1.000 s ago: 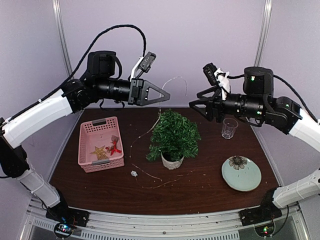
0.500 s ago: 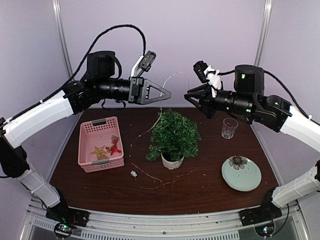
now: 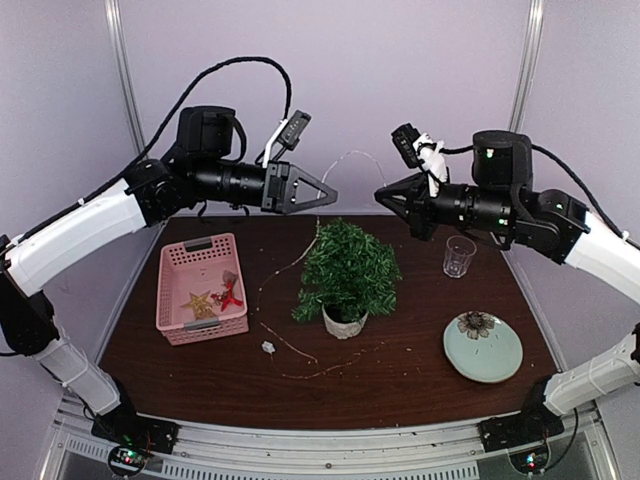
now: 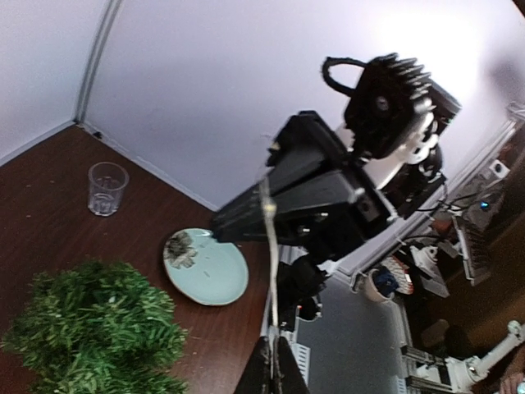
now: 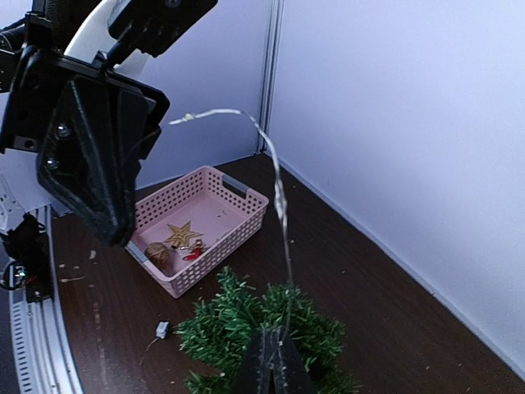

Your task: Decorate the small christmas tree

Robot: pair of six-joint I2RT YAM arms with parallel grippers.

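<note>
Two arms reach in above the tree point(image 3: 347, 268), which stands in its white pot mid-table: the left gripper point(image 3: 333, 197) over its left side, the right gripper point(image 3: 379, 193) over its right, tips facing and near each other. Each has its jaws pinched narrow on a thin light wire point(image 3: 352, 154) that arches between them and also trails down past the tree's left side onto the table point(image 3: 400, 390) in front of it. A pink basket point(image 3: 172, 290) sits left of the tree, a glass point(image 3: 459, 256) and a plate point(image 3: 500, 365) to its right.

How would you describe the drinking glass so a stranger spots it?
On the dark table, find the small christmas tree in the middle. Right of it, near the back edge, stands the glass. Unlike the flat green plate nearby, it is clear and upright.
</note>
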